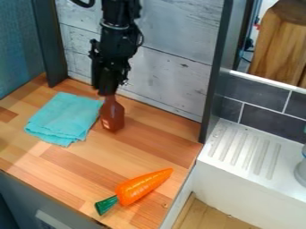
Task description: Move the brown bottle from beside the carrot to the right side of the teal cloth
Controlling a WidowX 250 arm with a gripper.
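The black gripper [107, 92] hangs at the upper left of the counter, shut on the narrow top of a brown bottle [112, 117]. The bottle points downward below it, close to the back wall; whether its base touches the wood cannot be told. Just left of the bottle lies a folded turquoise cloth [64, 117]. An orange toy carrot [143, 186] with a green top lies near the counter's front right, its green end toward the lower left.
The wooden counter [90, 167] is bounded by a whitewashed plank wall [170, 74] behind and a dark upright post [216, 80] at the back right. To the right stand a white ridged sink drainboard [245, 154] and dark tiles [263, 117]. A grey-white object [301, 172] shows at the right edge.
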